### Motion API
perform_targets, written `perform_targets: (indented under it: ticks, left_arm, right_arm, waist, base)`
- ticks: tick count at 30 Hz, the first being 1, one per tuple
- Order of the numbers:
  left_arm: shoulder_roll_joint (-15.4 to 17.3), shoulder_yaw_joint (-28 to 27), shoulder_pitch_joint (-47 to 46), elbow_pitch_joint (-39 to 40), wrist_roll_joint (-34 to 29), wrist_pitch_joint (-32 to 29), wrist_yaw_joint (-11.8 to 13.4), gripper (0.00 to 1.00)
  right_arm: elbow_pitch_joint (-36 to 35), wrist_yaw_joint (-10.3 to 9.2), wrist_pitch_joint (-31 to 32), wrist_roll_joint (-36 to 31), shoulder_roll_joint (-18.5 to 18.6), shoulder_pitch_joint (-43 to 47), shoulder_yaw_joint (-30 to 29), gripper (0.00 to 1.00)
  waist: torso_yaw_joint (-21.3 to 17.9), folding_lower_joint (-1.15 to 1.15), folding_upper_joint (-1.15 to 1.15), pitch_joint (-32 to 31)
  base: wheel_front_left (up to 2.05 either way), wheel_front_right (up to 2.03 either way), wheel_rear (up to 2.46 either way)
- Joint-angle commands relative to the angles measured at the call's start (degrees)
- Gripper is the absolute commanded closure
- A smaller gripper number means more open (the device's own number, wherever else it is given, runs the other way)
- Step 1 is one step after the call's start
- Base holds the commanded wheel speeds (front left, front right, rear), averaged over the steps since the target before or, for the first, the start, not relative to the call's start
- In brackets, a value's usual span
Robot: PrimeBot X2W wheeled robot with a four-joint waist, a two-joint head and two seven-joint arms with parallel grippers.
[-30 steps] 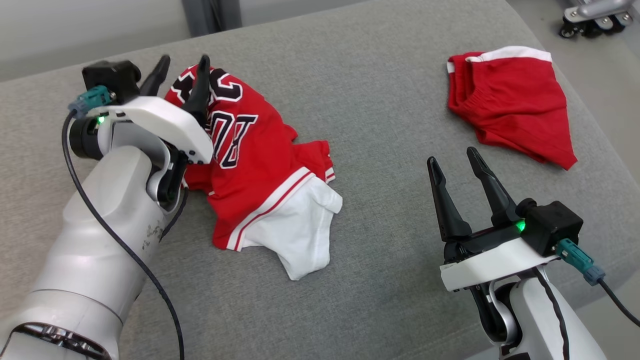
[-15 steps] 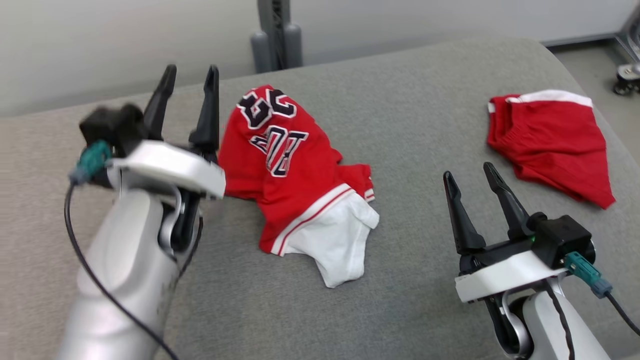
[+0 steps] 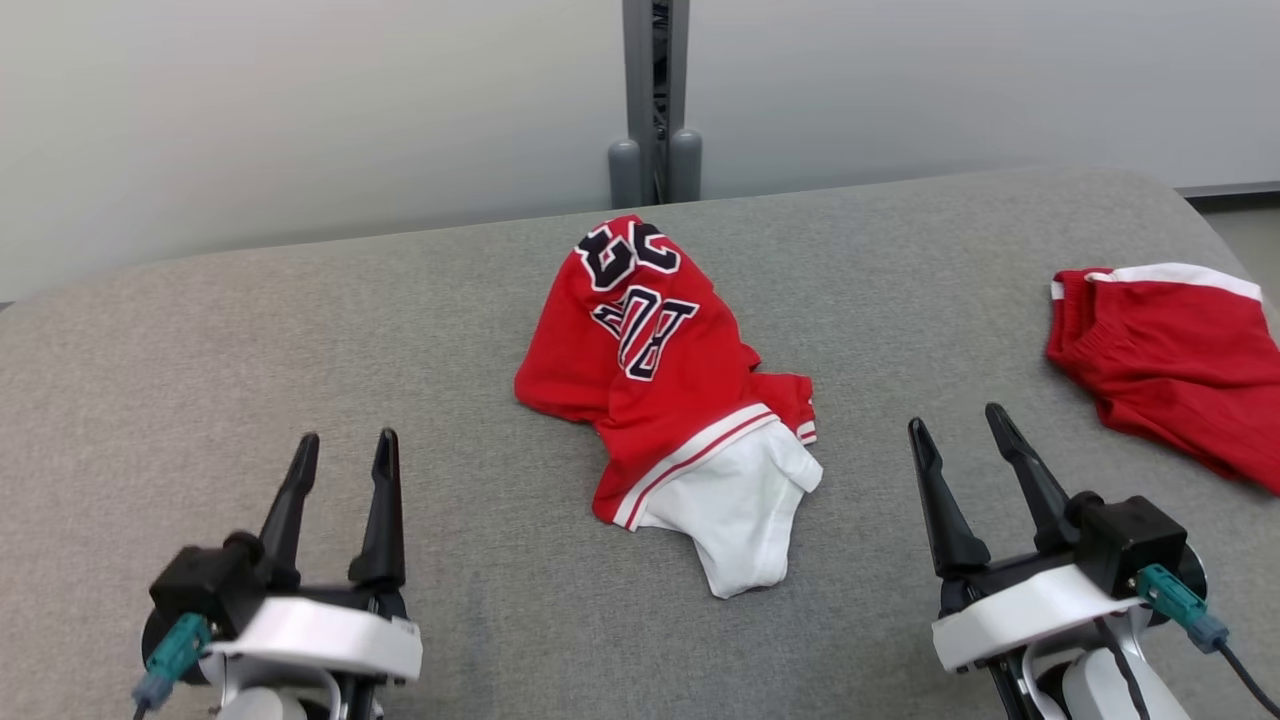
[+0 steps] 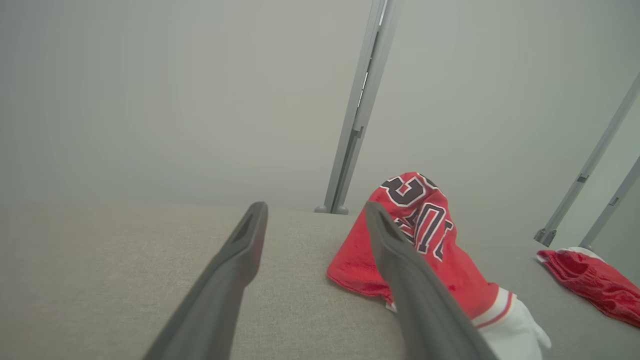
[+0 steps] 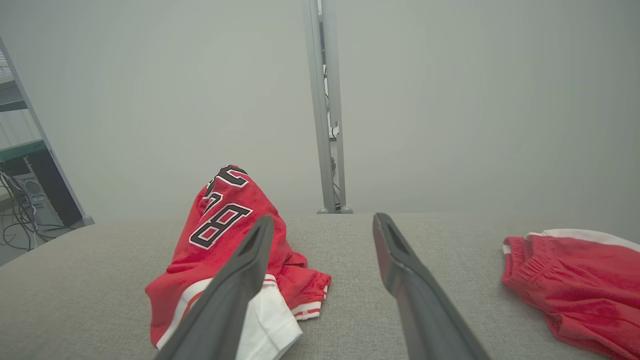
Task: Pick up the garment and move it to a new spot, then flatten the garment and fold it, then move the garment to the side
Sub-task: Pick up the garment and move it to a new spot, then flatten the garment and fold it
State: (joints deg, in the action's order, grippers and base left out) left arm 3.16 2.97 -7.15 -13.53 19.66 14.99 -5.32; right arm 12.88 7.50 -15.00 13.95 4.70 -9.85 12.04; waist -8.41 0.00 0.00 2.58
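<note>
Both claws are released and hold nothing. The left claw (image 3: 346,436) and right claw (image 3: 955,418) sit low at either side of the head view, fingers spread and pointing toward the far wall. The jersey (image 3: 660,380) lies between them, well apart from both, heaped in the middle of the cushion (image 3: 300,350). Its numbered end humps up toward the far edge and a white part sticks out toward me. I read that as the garment set down at its spot but not yet flattened or folded. With the claws parked wide, I get a clean look before choosing corners. The shorts (image 3: 1170,360) lie at the right edge, apart from the jersey, probably kept out of the working area.

The head view gives me the layout from above, with the post (image 3: 655,100) behind. The left wrist view shows how high the hump stands, partly behind that claw's own finger. The right wrist view shows the folds on the jersey's other flank, the shorts' elastic waist, and a rack (image 5: 25,190) with cables beyond the cushion's left end.
</note>
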Motion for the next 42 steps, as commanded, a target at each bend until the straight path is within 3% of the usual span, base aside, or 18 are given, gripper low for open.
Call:
perform_targets:
  ticks: [1,17,27,41,42]
  left_arm:
    - [0.0,-0.3,1.8,1.4,-0.8,0.2,-0.7,0.0]
    - [-0.2,2.2,3.2,1.3,1.5,0.2,-0.1,0.0]
    - [-0.1,4.4,2.3,-0.1,1.3,0.2,-0.3,0.0]
    - [-0.1,5.0,0.8,-1.3,0.7,0.2,-0.7,0.0]
    - [-0.1,5.0,0.8,-1.2,0.8,0.2,-0.7,0.0]
  right_arm:
    - [0.4,0.0,-0.3,0.5,0.4,1.0,-0.2,0.0]
    - [5.5,0.0,-0.3,3.5,0.0,1.5,0.8,0.0]
    - [15.3,0.01,0.9,12.8,-0.1,-0.7,7.5,0.0]
    - [22.7,0.01,4.4,25.4,0.5,-4.7,18.9,0.0]
    - [22.9,0.01,4.1,25.9,0.7,-4.8,19.4,0.14]
  waist:
    - [0.9,0.0,0.0,-0.3]
    - [3.0,0.0,0.0,0.4]
    - [5.0,0.0,0.0,3.0]
    - [8.3,0.0,0.0,5.3]
    - [8.4,0.0,0.0,5.3]
  base:
    - [0.0,0.0,0.0]
    - [0.0,0.0,0.0]
    - [0.0,0.0,0.0]
    - [0.0,0.0,0.0]
    - [0.0,0.0,0.0]
